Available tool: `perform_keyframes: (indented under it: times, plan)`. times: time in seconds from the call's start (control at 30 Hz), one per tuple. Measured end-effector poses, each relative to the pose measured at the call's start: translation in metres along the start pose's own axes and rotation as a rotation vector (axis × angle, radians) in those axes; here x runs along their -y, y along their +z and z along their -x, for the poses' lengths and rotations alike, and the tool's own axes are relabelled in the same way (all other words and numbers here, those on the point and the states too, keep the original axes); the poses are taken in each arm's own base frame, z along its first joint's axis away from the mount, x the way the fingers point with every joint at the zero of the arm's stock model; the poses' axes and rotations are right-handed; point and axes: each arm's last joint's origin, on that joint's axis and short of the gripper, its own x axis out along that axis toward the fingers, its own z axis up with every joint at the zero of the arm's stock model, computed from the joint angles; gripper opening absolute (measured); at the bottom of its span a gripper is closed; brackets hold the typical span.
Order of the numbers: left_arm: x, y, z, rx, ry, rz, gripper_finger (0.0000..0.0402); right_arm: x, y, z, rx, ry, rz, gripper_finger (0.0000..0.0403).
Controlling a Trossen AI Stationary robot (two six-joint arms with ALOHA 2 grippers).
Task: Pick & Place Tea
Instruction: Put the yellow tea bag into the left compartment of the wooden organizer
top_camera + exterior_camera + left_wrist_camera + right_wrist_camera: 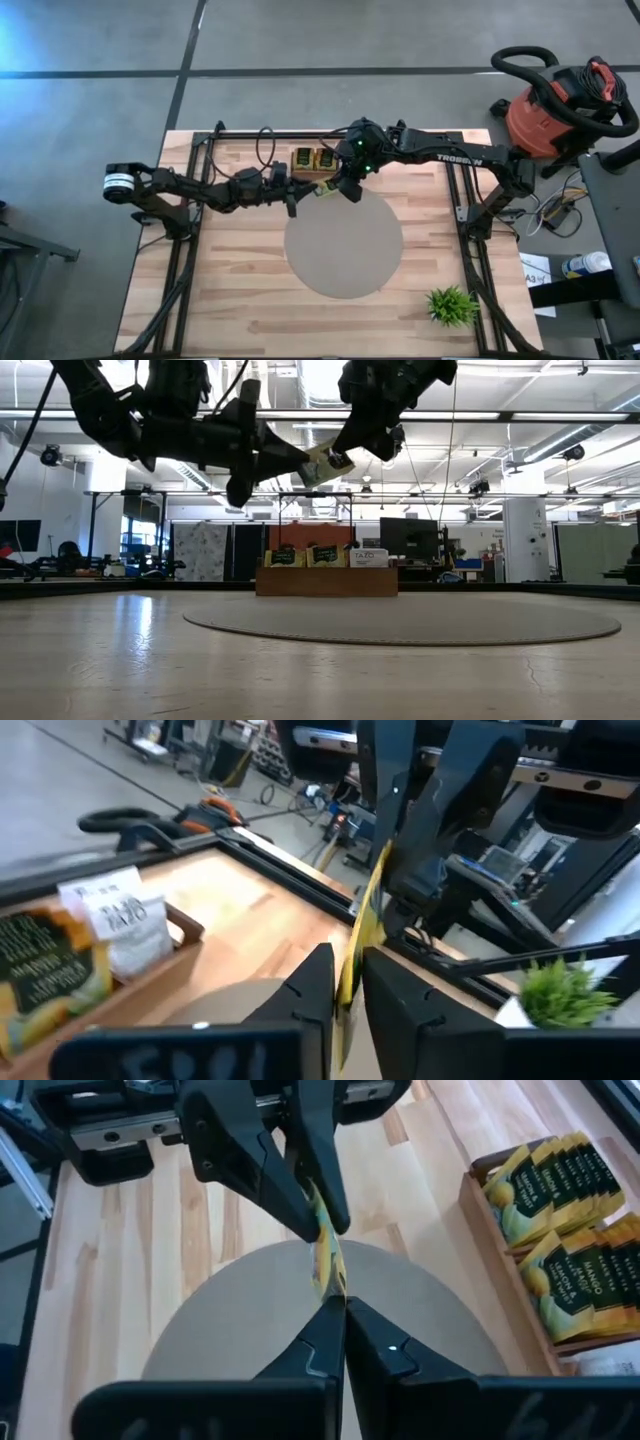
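I see both claws meeting in the air above the far edge of the grey mat (pixel 343 243), near the tabletop's (pixel 240 300) far edge. My right claw (pixel 343 1302) is pressed together on a yellow packet (pixel 326 1260), and the left claw (pixel 346 982) has its fingers around the same packet's other edge (how firmly, I cannot tell). Just beyond them the tray (pixel 313 160) holds upright packets in its compartments, yellow ones and a white one. A plant (pixel 451 304) stands at the near right corner.
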Motion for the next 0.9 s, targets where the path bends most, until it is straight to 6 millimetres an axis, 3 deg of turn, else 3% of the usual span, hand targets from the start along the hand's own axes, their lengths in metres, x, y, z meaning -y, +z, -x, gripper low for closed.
perform_keyframes:
  times: [0.43,0.7,0.9]
  plan:
    - [-0.002,0.001,0.001,0.028,0.073,-0.022,0.0055,0.003,-0.001,0.000,-0.002,-0.067,0.002,0.0008]
    - [-0.006,-0.003,0.002,-0.006,0.139,0.038,0.0055,0.023,0.002,0.006,0.019,-0.153,0.001,0.0008]
    - [-0.012,-0.015,0.008,-0.163,0.225,0.028,0.0055,0.043,0.002,0.002,-0.003,-0.239,0.049,0.0008]
